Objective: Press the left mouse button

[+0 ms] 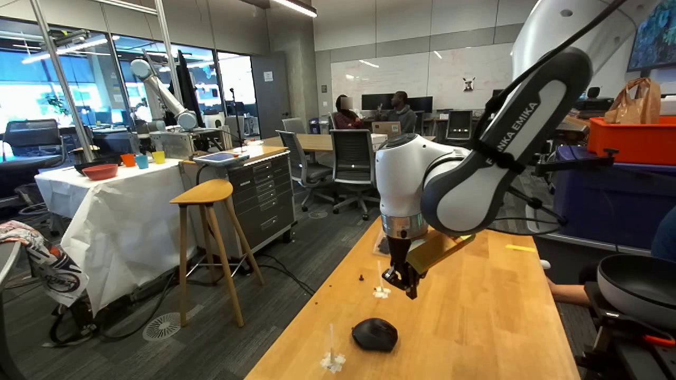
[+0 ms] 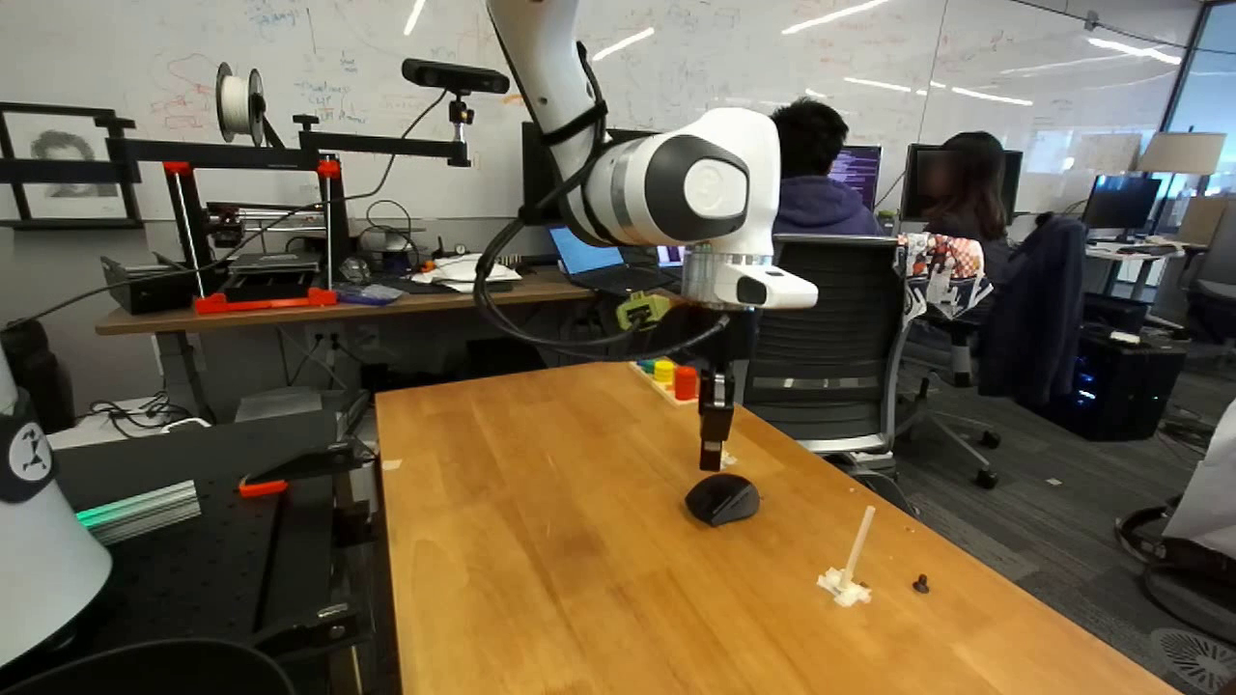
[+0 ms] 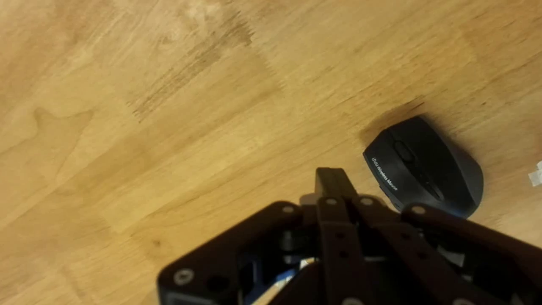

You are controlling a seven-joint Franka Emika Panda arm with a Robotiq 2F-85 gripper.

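A small black computer mouse lies on the wooden table, seen in both exterior views (image 1: 375,334) (image 2: 722,499) and at the right of the wrist view (image 3: 436,169). Its left mouse button (image 3: 386,153) is the front part on the lettered side of the scroll wheel, facing the gripper side in the wrist view. My gripper (image 3: 332,171) is shut with its fingertips together and nothing between them. It points down and is left of the mouse in the wrist view, apart from it. In both exterior views the gripper (image 1: 411,292) (image 2: 712,461) hangs above the table near the mouse.
Thin white sticks (image 1: 331,343) (image 2: 858,545) stand taped to the table (image 1: 475,316) near the mouse. A small dark bit (image 2: 921,584) lies by the edge. A board with coloured pegs (image 2: 684,384) sits at the far edge. Chairs stand beyond.
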